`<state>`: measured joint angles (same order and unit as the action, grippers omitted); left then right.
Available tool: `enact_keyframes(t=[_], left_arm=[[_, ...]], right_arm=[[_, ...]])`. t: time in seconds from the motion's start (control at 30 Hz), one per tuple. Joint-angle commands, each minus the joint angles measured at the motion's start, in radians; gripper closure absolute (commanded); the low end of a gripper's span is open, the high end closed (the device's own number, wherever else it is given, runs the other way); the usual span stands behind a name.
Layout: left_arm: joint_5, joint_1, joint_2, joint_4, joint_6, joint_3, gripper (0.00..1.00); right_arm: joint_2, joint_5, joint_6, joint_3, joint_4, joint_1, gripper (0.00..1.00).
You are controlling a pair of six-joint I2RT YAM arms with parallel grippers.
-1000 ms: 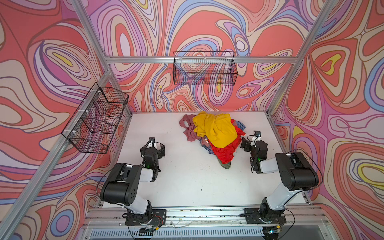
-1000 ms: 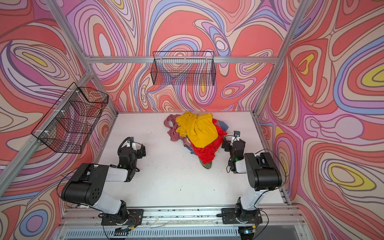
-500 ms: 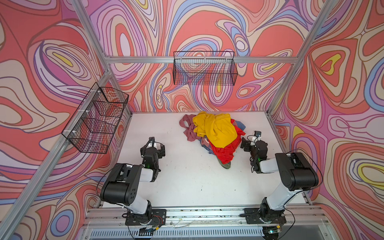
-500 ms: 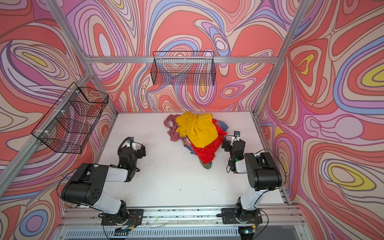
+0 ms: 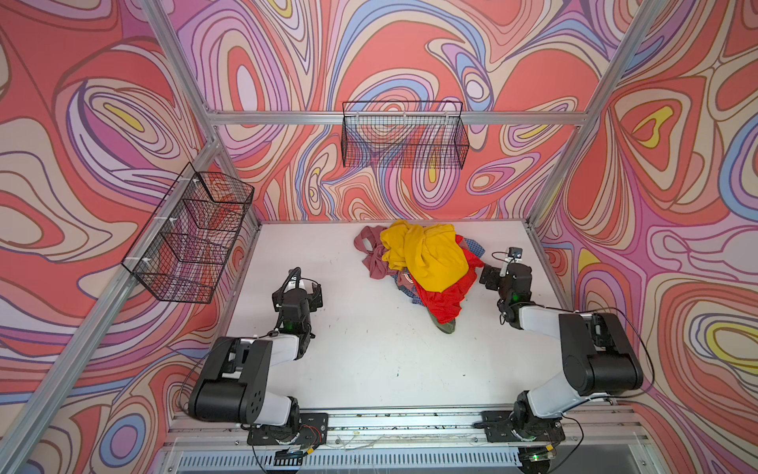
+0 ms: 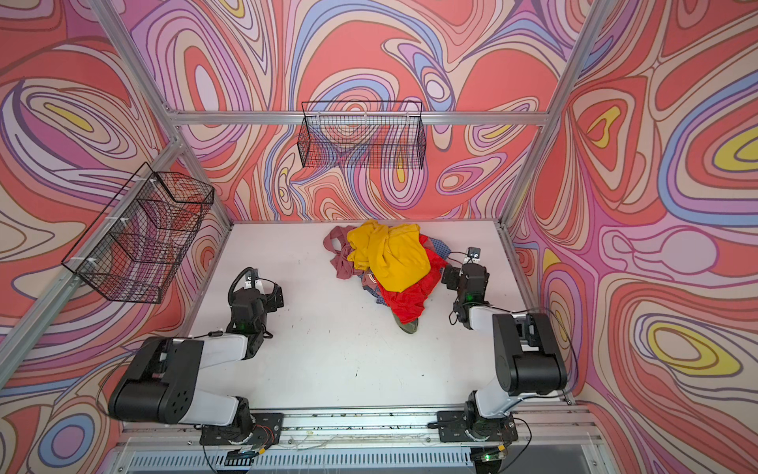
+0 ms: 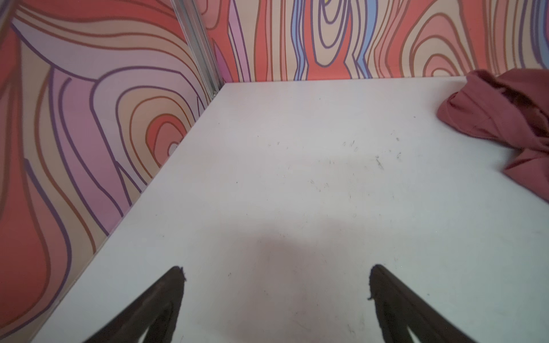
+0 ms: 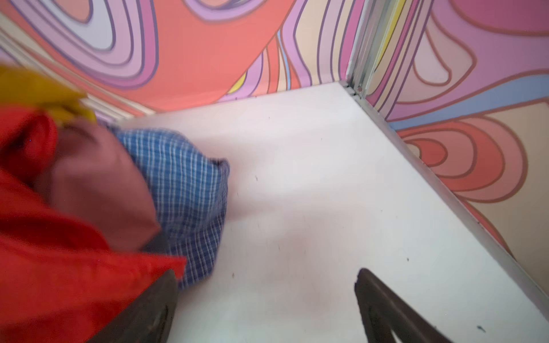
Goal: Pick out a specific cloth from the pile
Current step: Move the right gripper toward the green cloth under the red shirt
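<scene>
The pile (image 5: 422, 262) (image 6: 389, 262) lies at the back middle of the white table (image 5: 369, 361). A mustard-yellow garment is on top, a red one under it, with dusty pink at its left and blue checked fabric at its right. The cloth, olive green, shows only as a small tip (image 5: 446, 325) (image 6: 408, 325) under the red garment's near end. My right gripper (image 5: 488, 277) (image 8: 266, 280) is open just right of the pile, one finger against the red fabric (image 8: 44, 252). My left gripper (image 5: 315, 293) (image 7: 274, 276) stands open over bare table, well left of the pile.
A black wire basket (image 5: 188, 242) hangs on the left wall and another wire basket (image 5: 404, 135) on the back wall. Aluminium frame posts stand at the table's back corners. The dusty pink garment's edge (image 7: 499, 112) shows in the left wrist view.
In the top views the pile has not shifted noticeably. Both arms are moving.
</scene>
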<state>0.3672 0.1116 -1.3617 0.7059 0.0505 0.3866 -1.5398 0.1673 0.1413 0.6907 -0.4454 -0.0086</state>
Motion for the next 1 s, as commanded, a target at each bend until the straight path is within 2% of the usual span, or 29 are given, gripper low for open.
enact_keyframes(t=[0.0,0.13,0.23,0.37,0.53,0.6,0.77,0.97], left_arm=[[0.124,0.003,0.158,-0.341,0.134,0.117,0.00],[0.028,0.003,0.249,-0.423,0.268,0.118,0.00],[-0.024,0.005,0.276,-0.502,0.372,0.118,0.00],[-0.118,0.016,0.275,-0.552,0.451,0.117,0.00],[-0.168,0.069,0.242,-0.592,0.489,0.118,0.00],[-0.180,0.086,0.233,-0.598,0.487,0.118,0.00],[-0.167,0.115,0.211,-0.595,0.473,0.158,0.00],[-0.109,0.120,0.233,-0.605,0.471,0.160,0.00]], right_arm=[[0.102,-0.014,0.119,0.043,0.357,-0.007,0.05],[0.217,-0.068,0.258,-0.009,0.439,-0.008,0.05],[0.269,-0.165,0.385,-0.047,0.481,-0.007,0.08],[0.302,-0.283,0.531,-0.119,0.497,-0.008,0.23],[0.375,-0.424,0.667,-0.234,0.519,0.000,0.42],[0.428,-0.422,0.681,-0.256,0.582,0.032,0.43],[0.518,-0.322,0.690,-0.242,0.773,0.192,0.43],[0.516,-0.243,0.784,-0.268,0.783,0.365,0.46]])
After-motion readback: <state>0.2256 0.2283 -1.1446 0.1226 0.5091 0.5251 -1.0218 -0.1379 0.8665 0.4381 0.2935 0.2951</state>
